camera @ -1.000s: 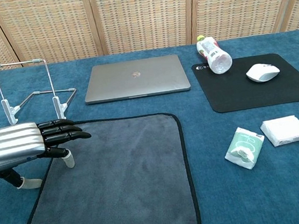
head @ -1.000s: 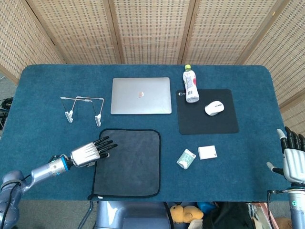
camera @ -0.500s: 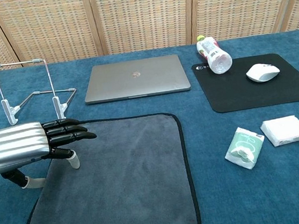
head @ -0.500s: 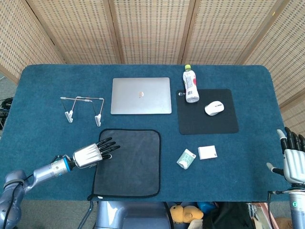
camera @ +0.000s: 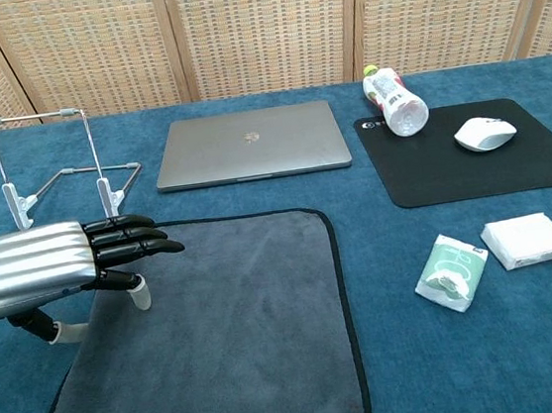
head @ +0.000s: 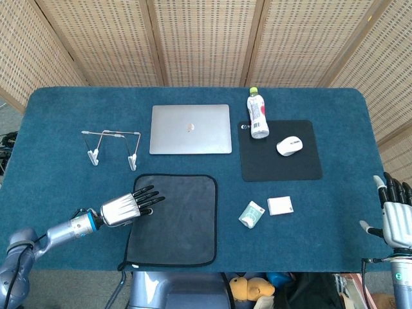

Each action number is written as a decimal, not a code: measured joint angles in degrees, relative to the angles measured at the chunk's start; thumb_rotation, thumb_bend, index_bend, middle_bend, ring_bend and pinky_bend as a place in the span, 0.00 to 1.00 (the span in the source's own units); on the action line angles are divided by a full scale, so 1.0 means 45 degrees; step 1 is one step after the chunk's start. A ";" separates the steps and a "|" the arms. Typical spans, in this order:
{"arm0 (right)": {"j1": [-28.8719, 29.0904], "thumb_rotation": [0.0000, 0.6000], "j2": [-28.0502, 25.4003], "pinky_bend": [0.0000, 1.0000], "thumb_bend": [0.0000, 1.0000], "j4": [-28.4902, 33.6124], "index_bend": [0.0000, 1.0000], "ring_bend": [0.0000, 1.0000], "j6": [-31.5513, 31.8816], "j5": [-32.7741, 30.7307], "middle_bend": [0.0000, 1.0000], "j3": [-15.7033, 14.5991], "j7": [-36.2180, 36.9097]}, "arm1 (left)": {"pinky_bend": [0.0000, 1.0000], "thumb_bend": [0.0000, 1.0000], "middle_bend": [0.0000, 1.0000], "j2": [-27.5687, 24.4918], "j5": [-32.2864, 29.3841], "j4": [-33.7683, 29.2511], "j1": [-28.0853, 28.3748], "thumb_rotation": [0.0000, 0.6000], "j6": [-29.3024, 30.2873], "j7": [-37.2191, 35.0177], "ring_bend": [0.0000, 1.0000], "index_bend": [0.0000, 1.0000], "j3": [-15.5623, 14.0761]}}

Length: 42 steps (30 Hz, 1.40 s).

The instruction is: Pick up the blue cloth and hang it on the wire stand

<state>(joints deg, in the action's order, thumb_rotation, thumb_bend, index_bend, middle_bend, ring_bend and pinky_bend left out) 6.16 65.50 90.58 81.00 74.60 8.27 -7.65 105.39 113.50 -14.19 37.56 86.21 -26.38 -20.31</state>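
Left robot hand edges onto the cloth

Since a second ago the left robot hand (head: 127,207) has slid a little further right and toward the near side of the table (head: 58,116), so its dark fingertips (camera: 157,246) now reach further over the left edge of the blue cloth (head: 177,219). Three of its fingers are stretched out straight and lie close side by side, palm down, holding nothing; whether the fingertips touch the fabric cannot be told. Nothing else has shifted.

That cloth lies mostly flat and spread out near the front edge of the table, grey-blue with a dark border. Behind its left corner stands the wire stand (head: 113,147), upright on its white-tipped feet, apart from the cloth. To the right of the stand sits a closed silver laptop (head: 190,129). Further right is a black mouse pad (head: 280,150) carrying a white mouse (head: 290,145), with a bottle (head: 257,113) lying on its side at the pad's far left corner. A tissue pack (head: 252,214) and a small white box (head: 280,205) lie just in front of the pad.

At the table's right edge the right robot hand (head: 395,211) is held level, fingers straight and slightly apart, holding nothing
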 measured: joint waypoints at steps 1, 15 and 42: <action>0.0004 1.00 -0.0003 0.00 0.00 0.0005 0.00 0.00 -0.0005 -0.0001 0.00 0.0005 -0.0004 | 0.00 0.54 0.00 -0.0004 -0.0006 -0.0008 0.0005 1.00 0.0001 0.0002 0.00 0.37 -0.0007; 0.0027 1.00 -0.0045 0.00 0.00 0.0062 0.00 0.00 -0.0121 -0.0064 0.00 -0.0037 -0.0022 | 0.00 0.60 0.00 0.0015 -0.0068 -0.0102 0.0098 1.00 0.0031 0.0068 0.00 0.40 -0.0097; 0.0007 1.00 -0.0184 0.00 0.00 0.0130 0.00 0.00 -0.0140 -0.0085 0.00 -0.0020 0.0318 | 0.00 0.60 0.00 0.0549 -0.0235 -0.0552 0.0830 1.00 0.0625 0.0633 0.00 0.64 0.0231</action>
<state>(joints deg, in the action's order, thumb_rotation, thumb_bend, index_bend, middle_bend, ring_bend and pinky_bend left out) 6.19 64.67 91.17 80.37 74.22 8.18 -6.22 107.86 112.44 -16.67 41.29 89.02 -23.53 -19.27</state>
